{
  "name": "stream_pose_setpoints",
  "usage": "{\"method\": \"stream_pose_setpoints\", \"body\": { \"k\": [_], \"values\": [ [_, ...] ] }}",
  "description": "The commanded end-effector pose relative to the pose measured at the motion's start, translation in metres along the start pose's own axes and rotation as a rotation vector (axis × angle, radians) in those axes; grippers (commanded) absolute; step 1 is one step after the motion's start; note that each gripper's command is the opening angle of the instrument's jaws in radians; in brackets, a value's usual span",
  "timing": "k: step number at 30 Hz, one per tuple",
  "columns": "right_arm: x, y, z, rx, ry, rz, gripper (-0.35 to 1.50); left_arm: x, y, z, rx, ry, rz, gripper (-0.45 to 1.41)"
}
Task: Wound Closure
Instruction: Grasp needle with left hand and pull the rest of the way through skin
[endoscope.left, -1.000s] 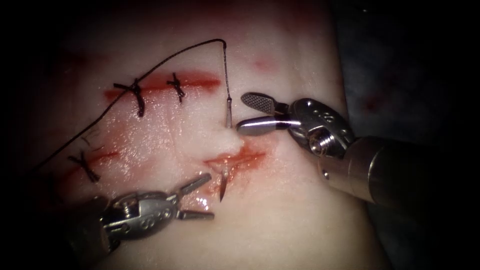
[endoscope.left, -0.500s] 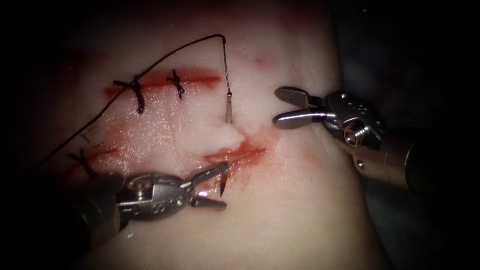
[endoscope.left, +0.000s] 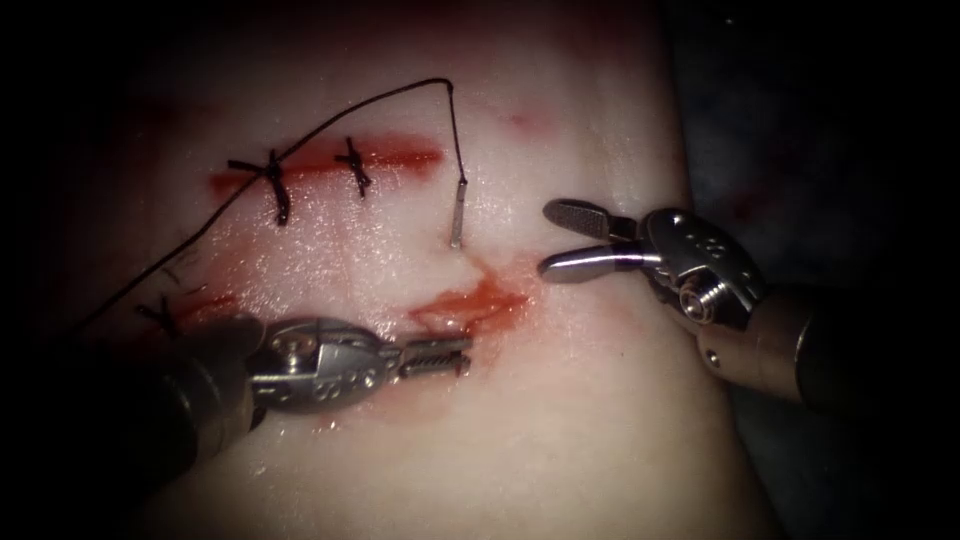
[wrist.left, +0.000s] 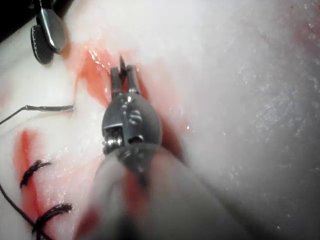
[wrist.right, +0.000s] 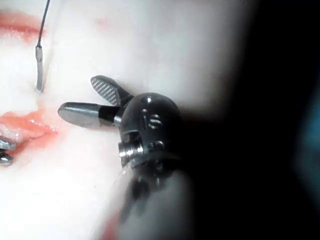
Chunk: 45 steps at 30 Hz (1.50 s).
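Two ends of the needle (endoscope.left: 457, 213) show above the tissue (endoscope.left: 560, 420), its middle buried under the cut (endoscope.left: 470, 300). Left tool (endoscope.left: 440, 353) has its fingers clenched on the pointed end, whose tip pokes just beyond them. Right tool (endoscope.left: 575, 240) hangs with fingers spread, grasping nothing, beside the swaged end trailing dark thread (endoscope.left: 300, 150). Thin, stiff and slick steel, likely to swivel; best held behind the point.
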Motion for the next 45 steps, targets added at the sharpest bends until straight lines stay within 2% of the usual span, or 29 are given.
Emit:
{"method": "stream_pose_setpoints", "body": {
  "k": [1, 2, 3, 6, 8, 9, 12, 14, 18, 20, 22, 24, 26, 28, 30, 32, 34, 39, 41, 43, 45],
  "values": [
    [-0.0007, 0.0002, 0.0005, -0.005, -0.004, -0.048, -0.11, -0.0004, -0.0003, 0.0006, -0.001, 0.004, 0.000, -0.45],
    [-0.0007, 0.0002, 0.0004, -0.009, -0.010, -0.067, -0.26, -0.0004, -0.0003, 0.0006, -0.002, 0.005, 0.006, -0.45],
    [-0.0006, 0.0002, 0.0003, -0.009, -0.016, -0.079, -0.33, -0.0004, -0.0004, 0.0006, -0.002, 0.006, 0.005, -0.45],
    [-0.0004, 0.0004, 0.0002, 0.006, -0.015, -0.136, -0.28, 0.0000, -0.0004, 0.0004, -0.001, 0.019, -0.101, -0.45],
    [-0.0003, 0.0004, 0.0002, 0.005, -0.015, -0.171, -0.15, 0.0003, -0.0003, 0.0003, 0.004, 0.027, -0.166, -0.45],
    [-0.0003, 0.0003, 0.0003, 0.004, -0.014, -0.183, 0.02, 0.0009, 0.0000, 0.0003, -0.003, 0.047, -0.278, -0.45],
    [-0.0004, 0.0001, 0.0004, 0.003, -0.016, -0.201, 0.17, 0.0018, 0.0001, 0.0001, -0.019, 0.100, -0.446, -0.45],
    [-0.0004, -0.0001, 0.0005, 0.001, -0.016, -0.201, 0.44, 0.0024, 0.0002, -0.0003, -0.031, 0.140, -0.547, -0.45],
    [-0.0005, -0.0006, 0.0008, -0.004, -0.015, -0.200, 0.69, 0.0037, -0.0001, -0.0008, -0.059, 0.196, -0.665, -0.45],
    [-0.0006, -0.0009, 0.0010, -0.008, -0.017, -0.201, 0.94, 0.0042, -0.0002, -0.0009, -0.071, 0.213, -0.693, -0.45],
    [-0.0007, -0.0013, 0.0013, -0.010, -0.031, -0.202, 1.04, 0.0048, -0.0002, -0.0011, -0.084, 0.228, -0.726, -0.45],
    [-0.0008, -0.0016, 0.0014, -0.004, -0.053, -0.217, 1.06, 0.0053, 0.0000, -0.0012, -0.099, 0.240, -0.781, -0.45],
    [-0.0008, -0.0020, 0.0014, 0.000, -0.075, -0.250, 0.76, 0.0059, 0.0002, -0.0013, -0.110, 0.251, -0.826, -0.45],
    [-0.0007, -0.0023, 0.0015, -0.002, -0.083, -0.290, 0.74, 0.0065, 0.0004, -0.0014, -0.125, 0.270, -0.869, -0.45],
    [-0.0005, -0.0025, 0.0015, 0.001, -0.086, -0.293, 0.57, 0.0072, 0.0006, -0.0015, -0.159, 0.301, -0.927, -0.45],
    [-0.0002, -0.0026, 0.0016, 0.013, -0.085, -0.295, 0.54, 0.0078, 0.0007, -0.0017, -0.185, 0.331, -0.973, -0.45],
    [0.0001, -0.0026, 0.0016, 0.012, -0.086, -0.292, 0.57, 0.0085, 0.0008, -0.0019, -0.213, 0.357, -1.018, -0.45],
    [0.0003, -0.0022, 0.0016, 0.021, -0.103, -0.299, 0.93, 0.0103, 0.0009, -0.0024, -0.250, 0.388, -1.014, -0.45],
    [0.0000, -0.0024, 0.0016, 0.023, -0.111, -0.302, 0.91, 0.0108, 0.0009, -0.0026, -0.255, 0.391, -1.020, -0.45],
    [-0.0004, -0.0026, 0.0014, 0.028, -0.112, -0.312, 0.86, 0.0122, 0.0004, -0.0031, -0.227, 0.397, -0.881, -0.45],
    [-0.0006, -0.0027, 0.0012, 0.029, -0.112, -0.314, 0.77, 0.0128, 0.0000, -0.0034, -0.192, 0.382, -0.804, -0.45]
  ]
}}
